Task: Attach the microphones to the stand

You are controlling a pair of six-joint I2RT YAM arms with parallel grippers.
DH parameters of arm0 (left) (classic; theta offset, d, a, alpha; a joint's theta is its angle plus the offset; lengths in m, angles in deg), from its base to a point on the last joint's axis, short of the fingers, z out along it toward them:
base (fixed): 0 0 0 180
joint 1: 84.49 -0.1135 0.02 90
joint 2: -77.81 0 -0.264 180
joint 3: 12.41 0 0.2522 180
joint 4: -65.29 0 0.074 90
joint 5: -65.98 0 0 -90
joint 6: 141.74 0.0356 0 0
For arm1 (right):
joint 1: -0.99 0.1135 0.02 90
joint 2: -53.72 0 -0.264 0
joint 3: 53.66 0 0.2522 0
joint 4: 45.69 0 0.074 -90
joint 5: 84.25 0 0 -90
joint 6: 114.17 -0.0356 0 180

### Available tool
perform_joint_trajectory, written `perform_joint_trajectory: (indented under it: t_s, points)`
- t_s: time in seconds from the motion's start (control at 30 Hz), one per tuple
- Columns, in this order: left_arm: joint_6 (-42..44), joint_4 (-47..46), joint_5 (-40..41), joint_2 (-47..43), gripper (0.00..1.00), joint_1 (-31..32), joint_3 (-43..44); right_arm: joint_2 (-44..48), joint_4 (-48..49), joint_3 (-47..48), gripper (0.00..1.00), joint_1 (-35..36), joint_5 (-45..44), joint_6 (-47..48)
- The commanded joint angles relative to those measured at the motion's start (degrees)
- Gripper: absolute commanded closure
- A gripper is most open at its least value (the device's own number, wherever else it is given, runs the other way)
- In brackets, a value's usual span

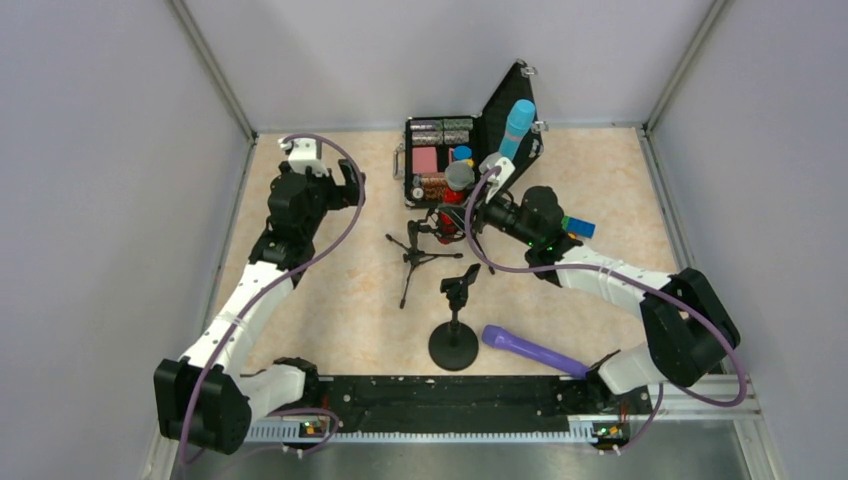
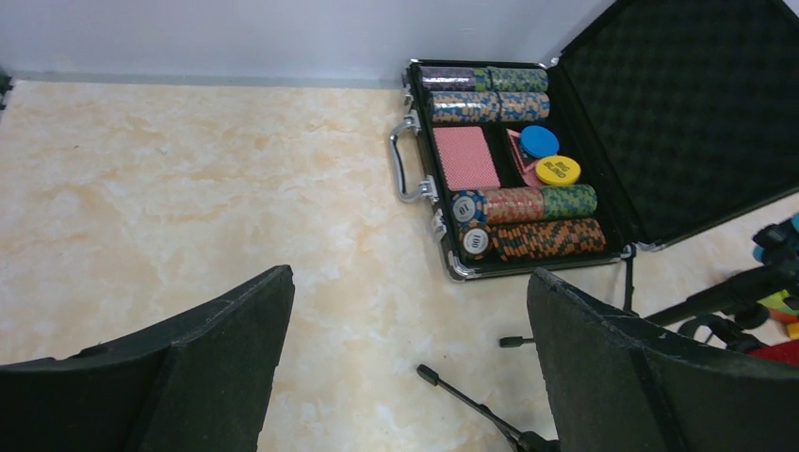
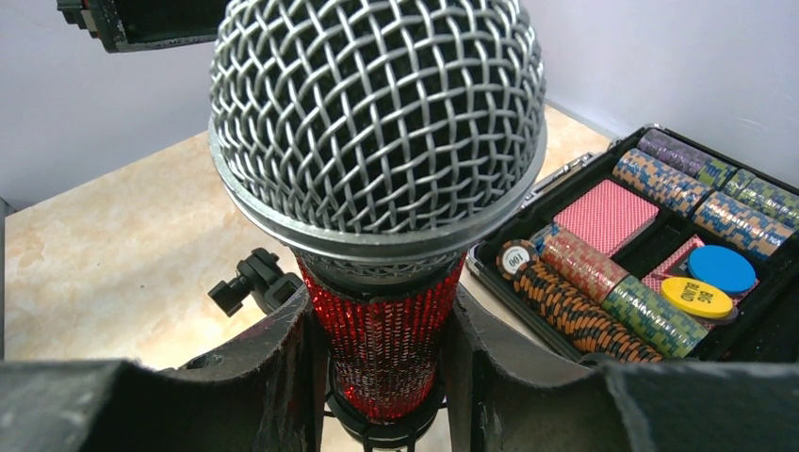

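Left end effector (image 1: 335, 180) hangs over the far left of the beige marbled worktop (image 1: 340, 300), its two black fingers (image 2: 188, 377) spread wide with nothing between them. From the left wrist, bare worktop and, at the right, tripod legs show in the gap.

Right of it, at the far middle, sits an open black poker-chip case (image 1: 440, 150) with rows of striped chips, a red card deck and blue and yellow discs inside, its foam-lined lid raised at the right. A light blue stick microphone (image 1: 518, 125) shows tilted in front of that lid; its lower end is hidden.

Just near of the case stands a small black tripod stand (image 1: 415, 250). The right end effector (image 3: 386, 330) is pressed together on the glittery red microphone with a silver mesh head (image 3: 377, 141), pinching the red body below the head and holding it upright over the tripod. A black ring circles the microphone's lower end in the right wrist view.

Nearer, a black round-base stand (image 1: 455, 345) stands with its clip empty. Just right of its base a purple stick microphone (image 1: 530, 348) lies flat on the worktop. Coloured toy bricks (image 1: 578, 226) peek out behind the right wrist.
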Motion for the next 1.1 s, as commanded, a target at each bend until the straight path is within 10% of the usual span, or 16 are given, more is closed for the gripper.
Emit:
perform_joint_trajectory:
  t_s: [0.0, 0.4, 1.07]
  points:
    - [0.0, -5.0, -5.7, -1.7, 0.03, -0.3, -0.9, -0.3, -0.2, -0.4, 0.79, 0.2, -0.6, 1.6]
    - [2.0, -7.2, -14.8, -2.9, 0.02, -0.3, -2.0, 3.6, 1.2, -0.6, 0.15, 0.2, 0.5, -2.0]
    - [9.2, -7.5, -34.8, -3.8, 0.02, -0.2, -1.9, 9.5, 0.5, -2.5, 0.08, 0.3, -1.7, -2.4]
